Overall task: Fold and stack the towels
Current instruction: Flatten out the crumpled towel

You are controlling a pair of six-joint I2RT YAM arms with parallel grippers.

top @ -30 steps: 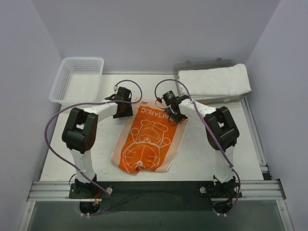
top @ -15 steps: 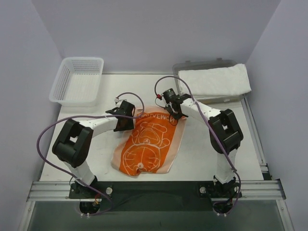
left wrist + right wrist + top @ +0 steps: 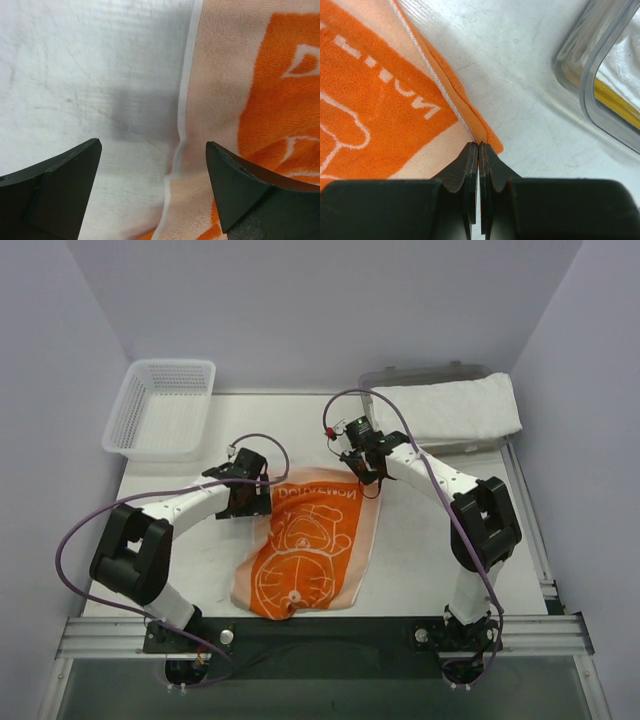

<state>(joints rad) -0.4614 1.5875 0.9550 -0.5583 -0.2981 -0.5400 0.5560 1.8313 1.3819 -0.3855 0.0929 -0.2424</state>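
— On the tabletop [image 3: 420, 550], what lies in the middle?
— An orange towel [image 3: 305, 550] with a white cartoon face. It is spread between the two arms, with its lettered end towards the back.
— And the surface itself?
— White and matte. Up close in the wrist views it is faintly scuffed and scratched. A metal rail [image 3: 320, 635] runs along the near edge, and pale lilac walls [image 3: 300, 310] close the space in on three sides.
— What stands at the back?
— A white mesh basket [image 3: 120, 420] sits at the far left corner. A grey translucent tray [image 3: 420, 373] sits at the far right, with a folded white towel [image 3: 450, 405] lying across the top of it. In the right wrist view a yellow band [image 3: 615, 100] shows through the tray's wall.
— The left claw [image 3: 152, 150]?
— Released, jaws wide. It sits low over the orange towel's left hem, one finger above bare tabletop and the other above cloth.
— The right claw [image 3: 479, 146]?
— Clenched tight, with its tips at the orange towel's far right corner, near the tray. Whether any cloth is nipped between them I cannot tell.
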